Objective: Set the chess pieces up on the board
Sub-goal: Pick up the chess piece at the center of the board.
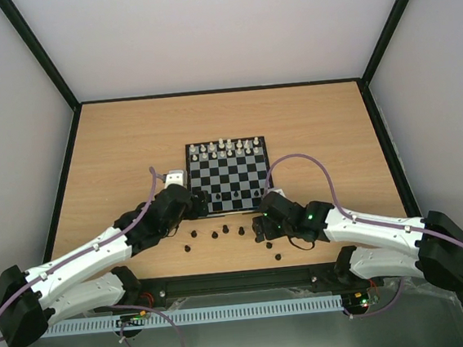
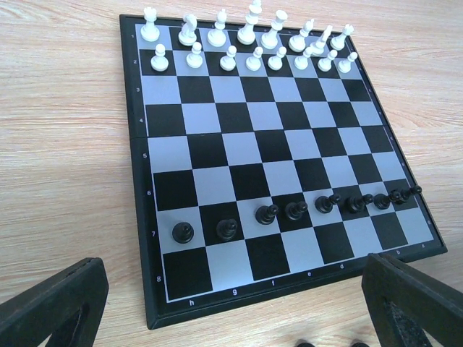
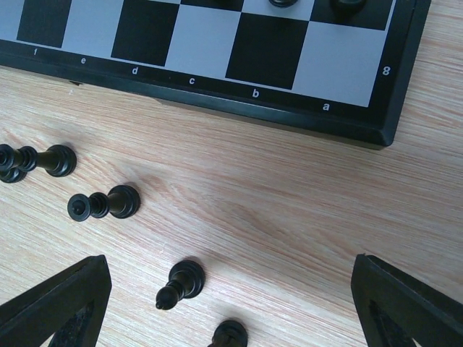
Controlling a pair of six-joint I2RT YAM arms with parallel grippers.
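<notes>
Several black pieces are standing upright ahead of the right pincer, which is held apart. One could be knocked over if bumped.

Light: bright, even, diffuse, overhead. Shadows: faint, soft, beside chess pieces on table. Focus: wrist views sharp, wood grain crisp; overhead view coarser.

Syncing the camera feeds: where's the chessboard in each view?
Top external: the board sits mid-table, at the centre of the frame.
Left wrist: the board fills most of the frame, with white pieces at its far edge.
Right wrist: only the board's near side shows, along the top edge.
Shared landmark: its dark near border.
</notes>
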